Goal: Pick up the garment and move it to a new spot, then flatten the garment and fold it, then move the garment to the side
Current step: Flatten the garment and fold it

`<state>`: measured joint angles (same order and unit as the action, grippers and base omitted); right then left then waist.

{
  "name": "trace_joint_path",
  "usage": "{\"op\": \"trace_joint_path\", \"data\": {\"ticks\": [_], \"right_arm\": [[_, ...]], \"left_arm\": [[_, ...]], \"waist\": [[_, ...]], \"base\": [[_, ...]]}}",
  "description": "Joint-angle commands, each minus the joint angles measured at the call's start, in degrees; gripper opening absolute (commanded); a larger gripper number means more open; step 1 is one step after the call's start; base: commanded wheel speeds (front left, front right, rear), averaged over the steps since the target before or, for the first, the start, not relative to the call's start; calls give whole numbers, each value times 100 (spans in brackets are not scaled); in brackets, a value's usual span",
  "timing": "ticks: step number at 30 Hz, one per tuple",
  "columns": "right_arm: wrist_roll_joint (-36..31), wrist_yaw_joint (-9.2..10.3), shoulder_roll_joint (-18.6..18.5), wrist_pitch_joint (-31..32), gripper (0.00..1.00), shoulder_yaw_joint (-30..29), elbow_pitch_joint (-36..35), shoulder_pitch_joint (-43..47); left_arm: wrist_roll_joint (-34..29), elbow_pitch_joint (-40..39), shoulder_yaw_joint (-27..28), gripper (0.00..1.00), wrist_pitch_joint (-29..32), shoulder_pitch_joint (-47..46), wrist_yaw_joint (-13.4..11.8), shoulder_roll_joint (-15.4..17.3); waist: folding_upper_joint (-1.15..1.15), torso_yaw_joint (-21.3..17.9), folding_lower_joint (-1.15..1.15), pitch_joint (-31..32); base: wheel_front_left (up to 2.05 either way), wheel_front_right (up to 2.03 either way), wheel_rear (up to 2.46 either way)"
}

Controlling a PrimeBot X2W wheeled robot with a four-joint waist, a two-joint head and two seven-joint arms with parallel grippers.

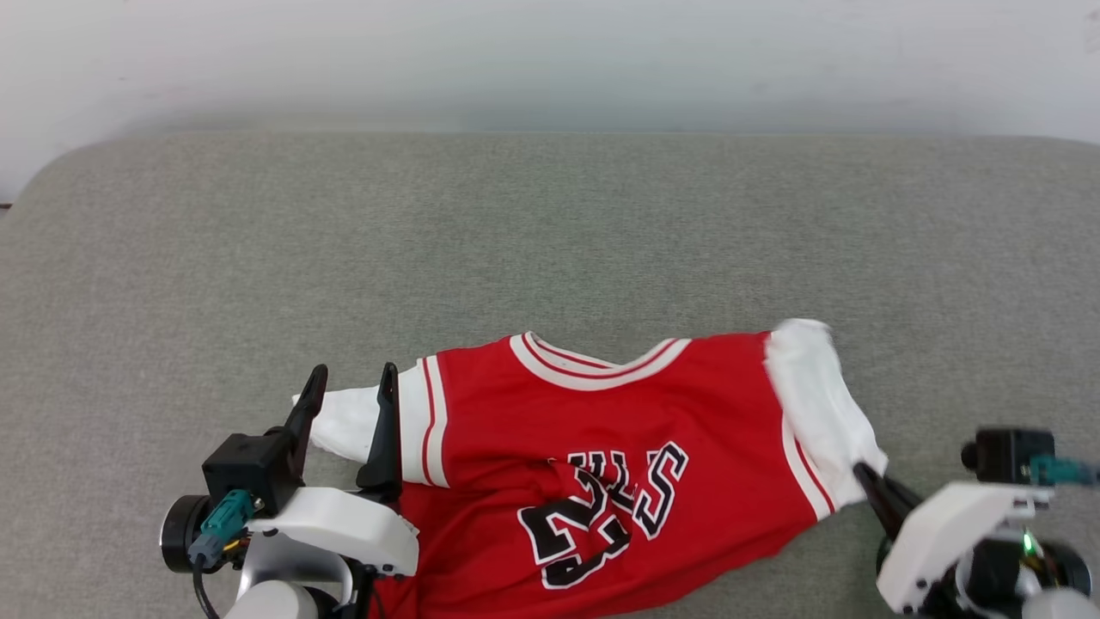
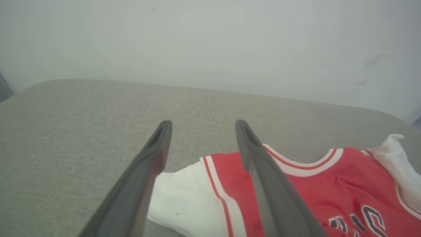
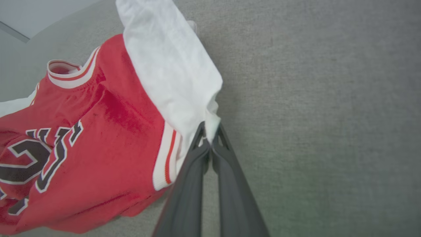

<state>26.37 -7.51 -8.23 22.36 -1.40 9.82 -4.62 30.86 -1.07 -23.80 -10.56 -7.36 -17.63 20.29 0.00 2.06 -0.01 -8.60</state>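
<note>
At the left of the grey upholstered surface (image 1: 550, 215), my left claw (image 1: 355, 371) stands wide open, fingers either side of the left white sleeve (image 1: 339, 423), nothing pinched yet. Can't tell if the tips touch cloth.

Mid-frame, the red jersey (image 1: 601, 413) lies close to the near edge, collar away from me, front up. Its black lettering is rumpled toward the hem.

On the right, my right claw (image 3: 210, 128) is clamped on the lower corner of the right white sleeve (image 1: 816, 395), just a nip of fabric.

Step in hand, I reckon: spread the right sleeve out flat, then let go. To do it well:
- keep L fingers open and clear of the cloth
- draw the sleeve away from the red-white trim, not across the body
- ease R outward so the sleeve lies flat w/o bunching
- no hard tugs, since the R hold looks thin and may slip
</note>
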Motion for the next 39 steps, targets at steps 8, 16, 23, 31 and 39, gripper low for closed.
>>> {"op": "trace_joint_path", "data": {"ticks": [8, 16, 23, 31, 39], "right_arm": [[-246, 4, 466, -97, 2, -655, -154, 772], [-661, 4, 514, -861, 100, -653, -549, 654], [-1142, 4, 537, -1648, 100, -854, -881, 588], [-1507, 4, 538, -1640, 100, -585, -1499, 796], [-1415, 4, 540, -1533, 100, -217, -2068, 807]], "left_arm": [[31, -39, 2, 100, 134, 76, -31, 131], [117, 16, 38, 100, 210, 187, -83, 172], [175, 97, 48, 100, 248, 282, -111, 205], [470, 399, 240, 100, 702, 202, -59, 448], [1291, 1013, 285, 100, 2471, -502, 428, 951]], "waist": [[0, -195, 1, 57], [0, -330, 1, 159], [0, -338, 1, 362], [0, -354, 1, 541], [0, -522, 1, 202]], "base": [[0, 0, 0], [0, 0, 0], [0, 0, 0], [0, 0, 0], [0, 0, 0]]}}
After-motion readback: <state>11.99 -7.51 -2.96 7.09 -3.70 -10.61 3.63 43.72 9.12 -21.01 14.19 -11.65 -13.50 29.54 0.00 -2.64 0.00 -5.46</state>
